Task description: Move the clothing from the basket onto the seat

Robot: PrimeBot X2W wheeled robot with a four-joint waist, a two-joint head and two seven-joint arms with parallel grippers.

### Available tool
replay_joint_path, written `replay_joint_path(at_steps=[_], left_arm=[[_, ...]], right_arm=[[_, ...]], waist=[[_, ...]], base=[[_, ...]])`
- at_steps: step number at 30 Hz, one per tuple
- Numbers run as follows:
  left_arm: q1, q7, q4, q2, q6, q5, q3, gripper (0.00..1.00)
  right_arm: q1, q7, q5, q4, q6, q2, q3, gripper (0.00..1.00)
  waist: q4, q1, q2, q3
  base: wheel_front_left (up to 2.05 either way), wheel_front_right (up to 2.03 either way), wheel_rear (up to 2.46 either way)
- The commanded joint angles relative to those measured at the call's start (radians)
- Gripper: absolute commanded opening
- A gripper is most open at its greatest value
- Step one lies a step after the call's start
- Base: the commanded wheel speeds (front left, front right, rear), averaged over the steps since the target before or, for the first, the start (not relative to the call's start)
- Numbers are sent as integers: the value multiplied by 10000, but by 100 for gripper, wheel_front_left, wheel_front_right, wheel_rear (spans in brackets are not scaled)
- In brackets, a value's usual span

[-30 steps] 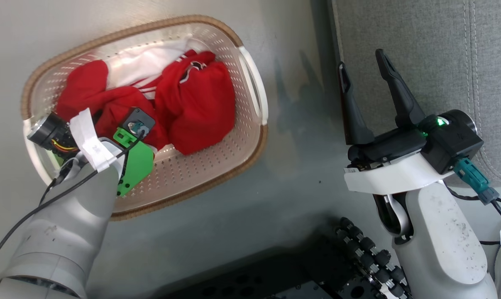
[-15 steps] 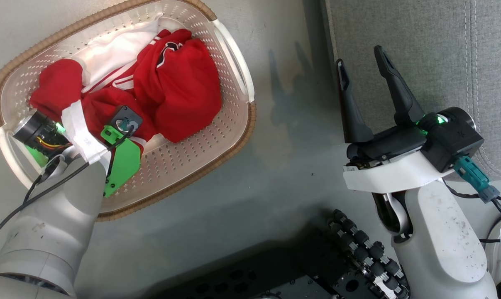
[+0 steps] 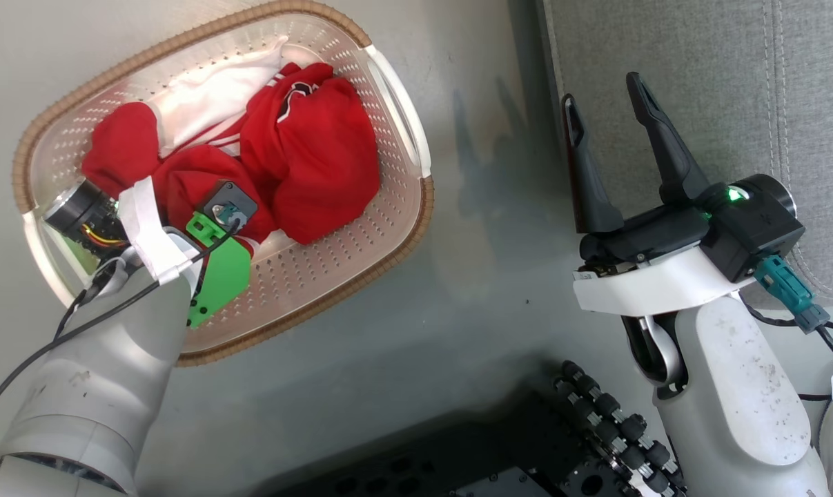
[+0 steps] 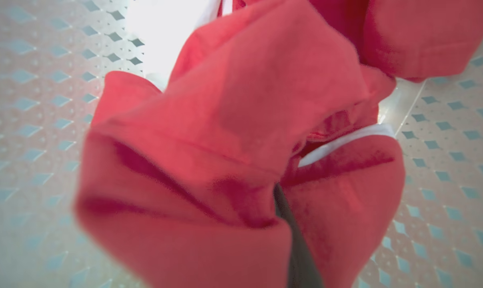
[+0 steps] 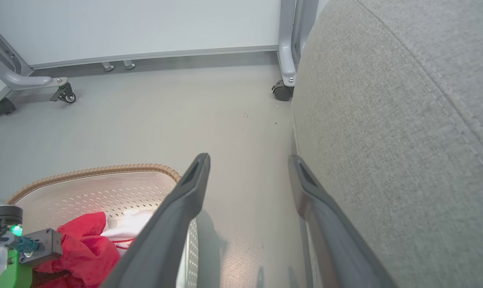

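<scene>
My left gripper [image 4: 280, 194] has just clamped onto a fold of the clothing [image 3: 306, 166] at the basket's [image 3: 388, 255] left end, so lifting toward the seat [image 3: 699, 69] can begin; my right gripper [image 3: 601, 93] is spread.

The left arm [image 3: 105, 373] reaches up from the lower left of the head view. Its wrist [image 3: 150, 238] is bent downward, so the left claw [image 4: 294, 240] points away from the head camera. The jaws are closed, pinching a fold of the clothing [image 4: 233, 100], with one dark finger just visible. The right arm [image 3: 727, 386] rises at the lower right. The right claw [image 3: 601, 93] is empty, its fingers spread wide and pointing up and slightly left.
</scene>
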Motion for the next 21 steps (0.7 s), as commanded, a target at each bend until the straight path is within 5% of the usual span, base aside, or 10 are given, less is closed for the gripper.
replay_joint_path(at_steps=[1, 21], left_arm=[[111, -132, -5, -46, 81, -68, 20, 0], [1841, -2701, -119, -921, 406, -1652, 699, 0]], right_arm=[[-93, -32, -89, 58, 1, -8, -54, 100], [875, -32, -598, 767, 1, -13, -562, 100]], waist=[[141, 0, 0, -324], [1017, 0, 0, -4264]], base=[[0, 0, 0], [0, 0, 0]])
